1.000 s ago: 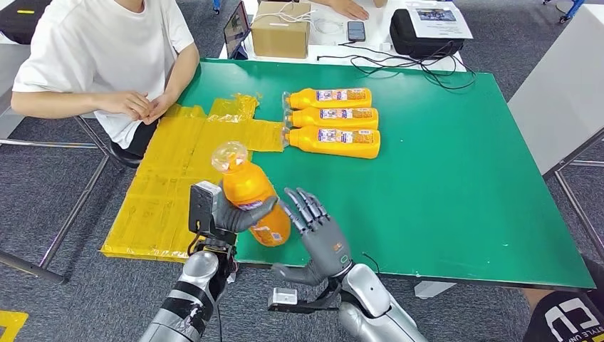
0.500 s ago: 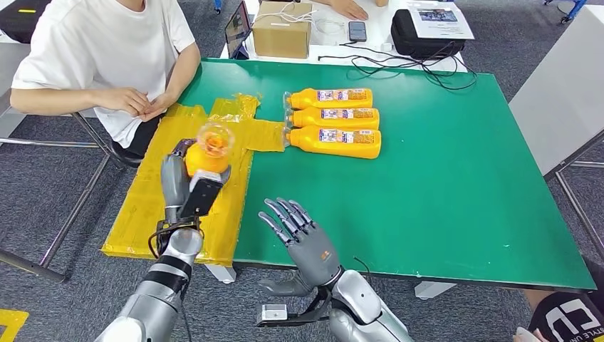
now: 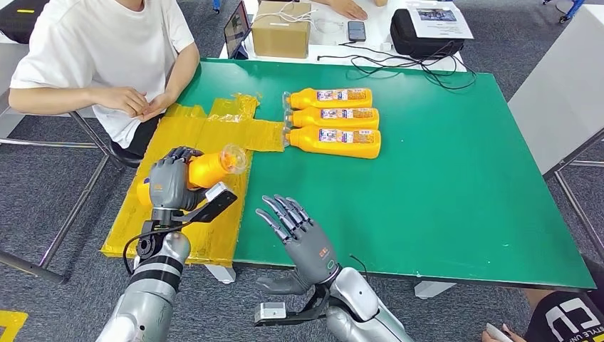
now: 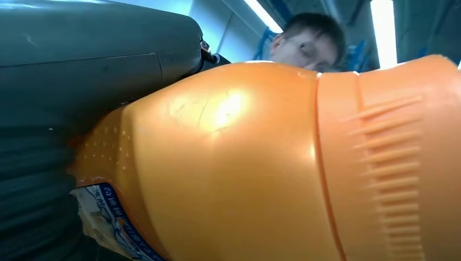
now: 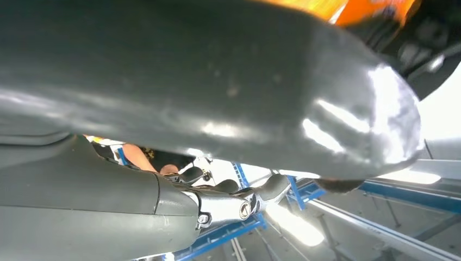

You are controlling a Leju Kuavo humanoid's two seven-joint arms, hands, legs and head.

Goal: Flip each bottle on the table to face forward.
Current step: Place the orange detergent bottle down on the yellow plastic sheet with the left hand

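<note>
— Four orange bottles in all, by my count. My left hand is wrapped around one bottle, lifted over the yellow taped patch near the table's left edge and lying roughly level, its clear cap end pointing toward the table's middle.

— And your right hand?

— My right hand holds nothing; its fingers are spread and raised over the near edge of the green table.

— Where are the other three?

— Three bottles lie on their sides in a tight row on the green surface, labels up, touching one another, just beside the patch's far corner.

— Any containers?

— One cardboard box on the white desk beyond; I cannot tell what it holds. One person in white sits at the left.
</note>
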